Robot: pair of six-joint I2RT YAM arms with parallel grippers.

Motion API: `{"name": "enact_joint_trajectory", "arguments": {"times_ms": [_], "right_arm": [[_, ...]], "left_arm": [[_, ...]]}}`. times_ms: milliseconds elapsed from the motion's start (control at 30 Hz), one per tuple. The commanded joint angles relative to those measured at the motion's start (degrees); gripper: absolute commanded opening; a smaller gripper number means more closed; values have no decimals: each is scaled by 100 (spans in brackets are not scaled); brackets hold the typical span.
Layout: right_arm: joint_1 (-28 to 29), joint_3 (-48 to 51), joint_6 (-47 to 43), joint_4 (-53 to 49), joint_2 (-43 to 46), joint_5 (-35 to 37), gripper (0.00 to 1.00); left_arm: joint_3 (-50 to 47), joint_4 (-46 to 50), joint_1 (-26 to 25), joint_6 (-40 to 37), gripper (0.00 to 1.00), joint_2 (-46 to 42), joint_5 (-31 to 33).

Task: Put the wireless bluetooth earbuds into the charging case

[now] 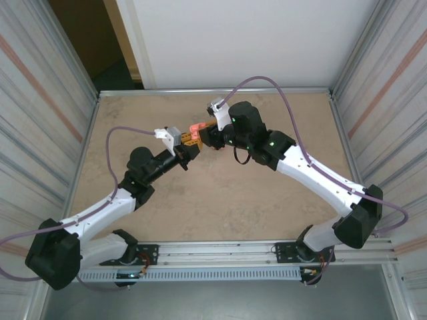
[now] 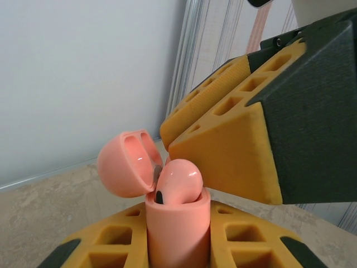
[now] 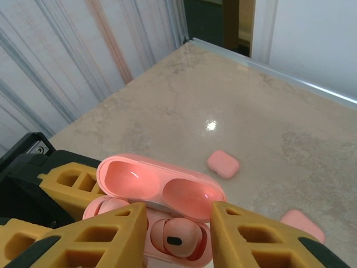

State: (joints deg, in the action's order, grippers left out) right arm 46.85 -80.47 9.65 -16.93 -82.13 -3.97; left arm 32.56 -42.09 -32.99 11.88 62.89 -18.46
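The pink charging case (image 2: 177, 229) stands upright with my left gripper (image 2: 178, 237) shut on its body, and its lid (image 2: 125, 162) is swung open. One salmon-pink earbud (image 2: 178, 180) sits in the near well, its head above the rim. From above, in the right wrist view, that earbud (image 3: 175, 237) lies in the case (image 3: 150, 215). A second earbud (image 3: 109, 205) sits in the other well, half hidden by a finger. My right gripper (image 3: 178, 215) hovers just over the case, open, its yellow fingers (image 3: 111, 234) either side of the seated earbud. Both grippers meet mid-table (image 1: 200, 137).
Two closed pink cases (image 3: 223, 164) (image 3: 301, 223) lie on the beige tabletop (image 3: 223, 106) beyond the grippers. Striped walls (image 1: 40, 100) enclose the table on both sides, with a white wall behind.
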Motion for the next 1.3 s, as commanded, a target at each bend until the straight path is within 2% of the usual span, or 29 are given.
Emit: {"name": "enact_joint_trajectory", "arguments": {"times_ms": [0, 167, 400, 533, 667, 733, 800, 1067, 1267], "right_arm": [[-21, -166, 18, -27, 151, -136, 36], [-170, -232, 185, -23, 232, -243, 37], [-572, -63, 682, 306, 496, -968, 45], [-741, 64, 757, 408, 707, -1108, 51], [-998, 261, 873, 478, 945, -1394, 60], [-1139, 423, 969, 581, 1082, -1514, 66], [-1253, 641, 1058, 715, 1258, -1534, 77], [-1826, 1371, 1499, 1148, 1871, -1758, 99], [-2272, 1787, 2080, 1726, 2099, -2227, 99]], "left_arm": [[138, -278, 35, -14, 0, -86, -76], [141, -342, 36, -10, 0, -57, -101], [137, -362, 31, -30, 0, -16, -127], [137, -405, 38, -35, 0, -7, -143], [167, -450, 33, -15, 0, 5, -177], [198, -458, 37, -6, 0, 13, -218], [225, -471, 37, 3, 0, 14, -251], [259, -674, 31, 77, 0, 41, -331], [311, -792, 31, 96, 0, 82, -485]]}}
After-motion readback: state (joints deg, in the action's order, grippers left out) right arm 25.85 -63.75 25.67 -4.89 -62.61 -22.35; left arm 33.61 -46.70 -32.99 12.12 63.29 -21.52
